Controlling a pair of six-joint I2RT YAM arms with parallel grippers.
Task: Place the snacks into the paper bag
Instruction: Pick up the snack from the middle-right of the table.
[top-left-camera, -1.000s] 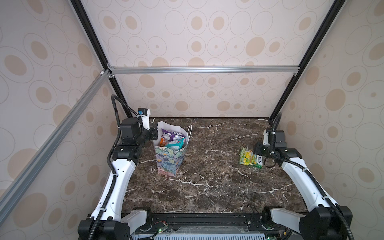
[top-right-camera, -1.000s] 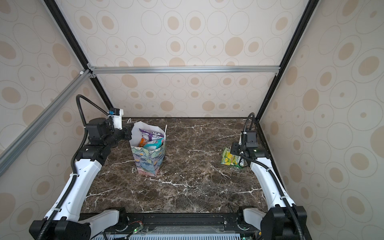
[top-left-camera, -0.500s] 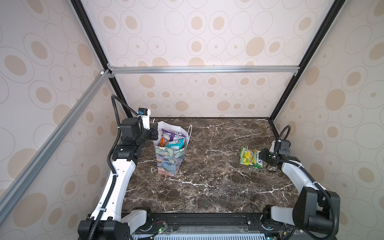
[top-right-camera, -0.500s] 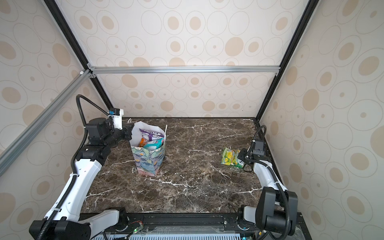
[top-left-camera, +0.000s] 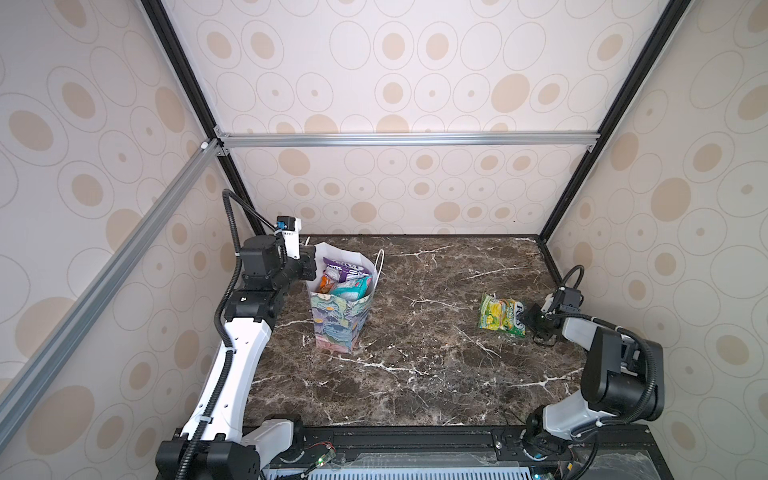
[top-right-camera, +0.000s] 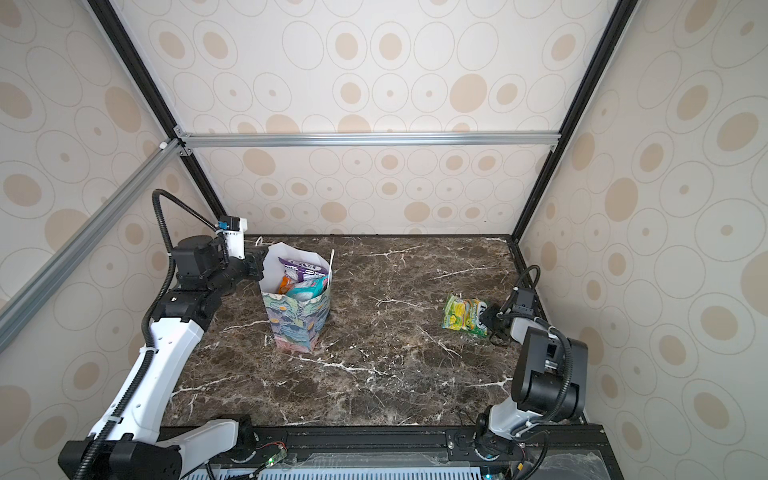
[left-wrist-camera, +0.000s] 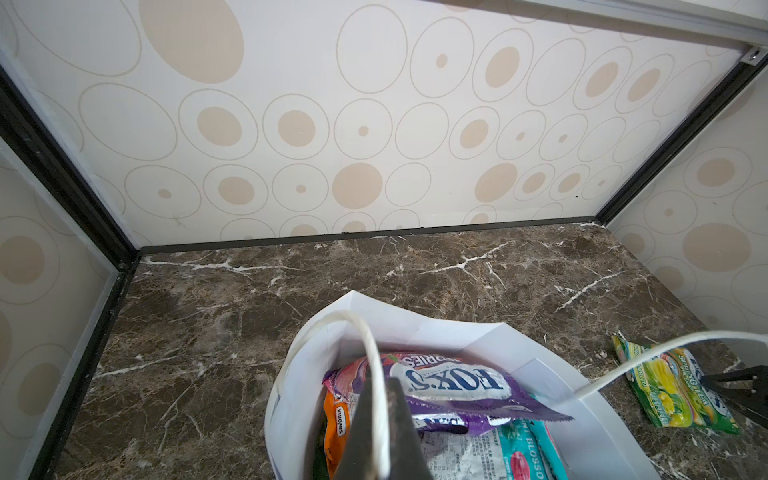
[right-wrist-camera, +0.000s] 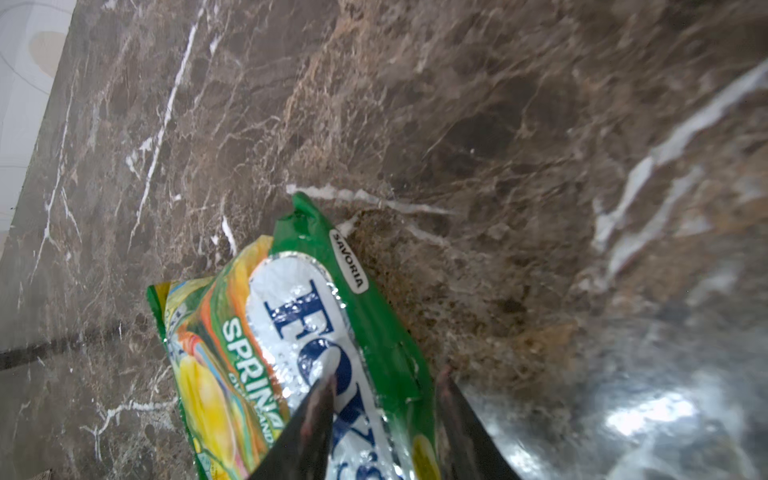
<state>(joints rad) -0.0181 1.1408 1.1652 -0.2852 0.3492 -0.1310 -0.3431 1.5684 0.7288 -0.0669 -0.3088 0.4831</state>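
Left gripper (top-left-camera: 311, 269): closed on the cord handle of the paper bag (top-left-camera: 338, 322), which stands upright at the left of the table (top-left-camera: 415, 365). Several snacks (top-left-camera: 345, 280) are already inside. One green packet (top-left-camera: 502, 314) remains, lying flat at the right. Right gripper (top-left-camera: 531, 318): jaws apart astride the packet's end, apparently not yet pinching it.

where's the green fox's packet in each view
Top view: green fox's packet on the marble tabletop, right side, at the right end effector.
Top view: same spot.
Left wrist: lying beyond the paper bag, here.
Right wrist: close up, between the end effector's fingers.
Shared landmark: right end effector.
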